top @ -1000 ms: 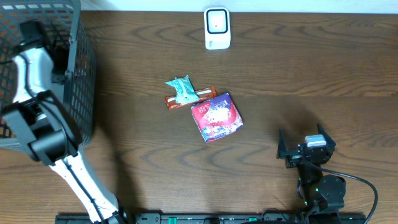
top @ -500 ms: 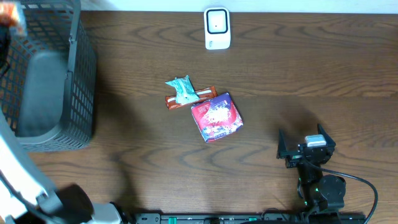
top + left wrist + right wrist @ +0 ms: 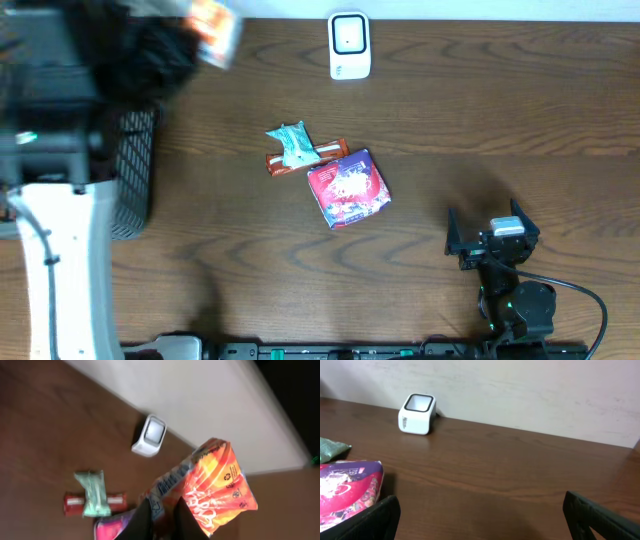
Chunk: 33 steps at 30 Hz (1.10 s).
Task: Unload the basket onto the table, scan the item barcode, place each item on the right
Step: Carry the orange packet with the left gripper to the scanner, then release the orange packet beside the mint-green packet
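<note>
Left hand (image 3: 164, 519): jaws pinched tight on the lower edge of an orange packet (image 3: 218, 485), which is held up off the table (image 3: 45, 435). From overhead the packet is a blur at the far left rear, to the right of the grey basket (image 3: 135, 170). White scanner (image 3: 149, 435) sits at the table's back edge, window facing up, apart from the packet. Mid-table: teal sachet (image 3: 292, 144) lying across a red bar (image 3: 325, 153), pink pouch (image 3: 347, 188) just beside them. Right hand (image 3: 488, 232): fingers spread wide, holding nothing, low at the near right.
</note>
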Each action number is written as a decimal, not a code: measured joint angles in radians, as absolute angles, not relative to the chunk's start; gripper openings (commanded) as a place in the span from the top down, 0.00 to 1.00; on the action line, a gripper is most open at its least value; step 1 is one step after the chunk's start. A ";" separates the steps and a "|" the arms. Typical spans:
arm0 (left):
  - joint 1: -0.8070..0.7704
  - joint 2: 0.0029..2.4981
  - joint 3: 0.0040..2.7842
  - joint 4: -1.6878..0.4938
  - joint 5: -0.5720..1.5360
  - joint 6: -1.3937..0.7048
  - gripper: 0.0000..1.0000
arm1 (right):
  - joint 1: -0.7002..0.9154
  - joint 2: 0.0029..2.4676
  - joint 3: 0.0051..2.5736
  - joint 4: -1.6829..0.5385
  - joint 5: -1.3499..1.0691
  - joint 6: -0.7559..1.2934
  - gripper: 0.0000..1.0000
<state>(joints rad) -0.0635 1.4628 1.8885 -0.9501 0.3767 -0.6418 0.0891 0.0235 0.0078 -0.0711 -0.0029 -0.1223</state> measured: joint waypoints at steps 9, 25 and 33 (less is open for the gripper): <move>-0.391 1.668 1.805 -0.964 0.133 -0.564 0.92 | 0.089 0.023 0.008 -0.071 -0.003 -0.122 0.01; -0.507 2.133 1.801 -0.831 0.007 -0.532 0.19 | 0.089 0.023 0.008 -0.071 -0.003 -0.122 0.01; -0.488 2.134 1.798 -0.878 0.001 -0.437 0.01 | 0.089 0.023 0.008 -0.072 -0.003 -0.122 0.01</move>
<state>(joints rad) -0.4881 2.1342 1.7977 -0.8783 0.0006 -0.4374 0.0891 0.0235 0.0078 -0.0715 -0.0029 -0.1223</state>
